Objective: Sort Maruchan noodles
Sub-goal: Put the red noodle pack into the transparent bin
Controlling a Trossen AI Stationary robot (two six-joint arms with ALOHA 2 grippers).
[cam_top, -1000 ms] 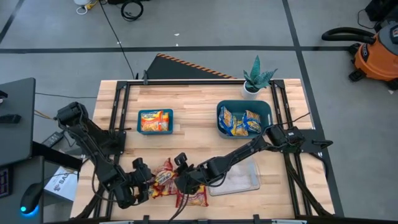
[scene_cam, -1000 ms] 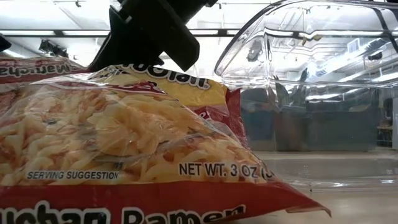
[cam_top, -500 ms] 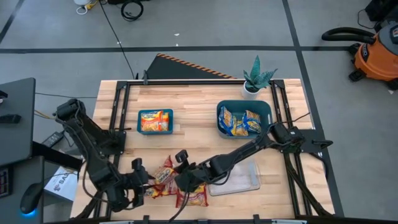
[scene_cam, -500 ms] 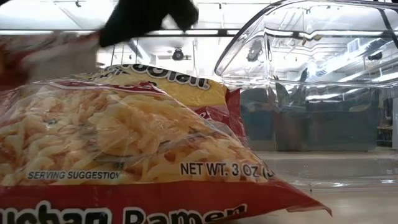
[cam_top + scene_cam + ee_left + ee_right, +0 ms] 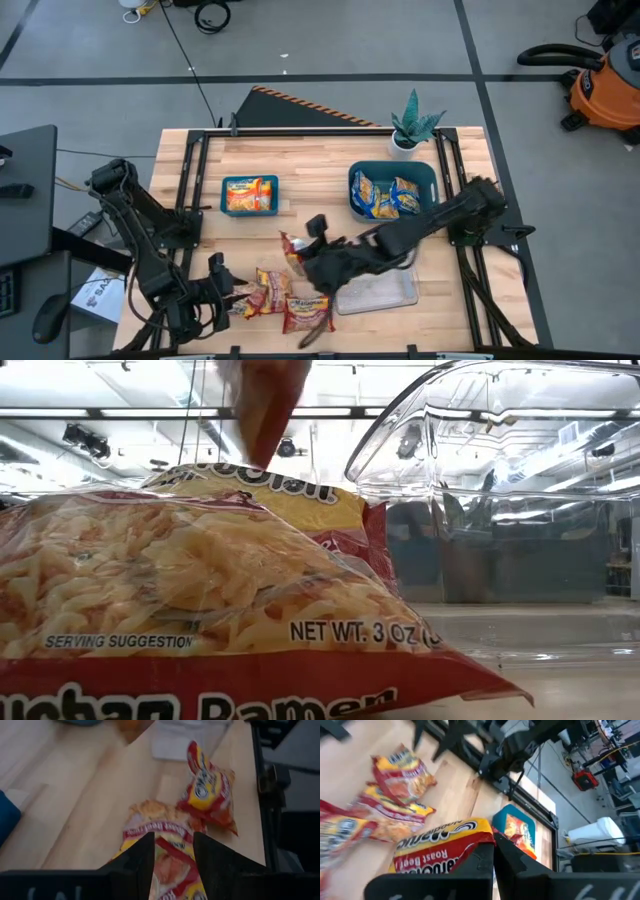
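Note:
Several Maruchan packets are in view. My right gripper [image 5: 312,252] [image 5: 494,848] hovers over the table's middle near part, shut on a red-and-yellow packet [image 5: 295,249] [image 5: 437,851]. That packet shows as a red blur [image 5: 264,400] in the low view. My left gripper [image 5: 228,296] [image 5: 172,842] sits near the table's near-left corner, part open above another red-and-yellow packet [image 5: 248,304] [image 5: 165,832]. Two more red packets [image 5: 273,283] [image 5: 308,312] lie flat on the wood beside it. An orange packet [image 5: 250,195] lies in the left teal bin. Blue-and-yellow packets [image 5: 385,196] lie in the right one. My left gripper has nothing between its two fingers [image 5: 142,860]. It comes in slanting down from the table's left. The red-and-yellow packet lies on the wood ahead of the fingers. My right gripper pinches the other red-and-yellow packet by an edge [image 5: 484,839] between its shut fingers [image 5: 481,860]. It comes in slanting from the table's right. The packet is lifted clear of the table and sticks out toward the left.
A clear plastic container [image 5: 378,290] [image 5: 500,480] sits to the right of the loose packets. The left teal bin [image 5: 224,192] and right teal bin [image 5: 430,178] stand farther back. A potted plant [image 5: 412,125] stands at the far edge. Bare wood lies between the bins.
My right gripper has risen from the pile at the near edge. It moved toward the far edge and right, carrying one red-and-yellow packet clear of the table. In the low view the gripper has left the picture upward. One loose packet has shifted slightly. My left gripper rose a little.

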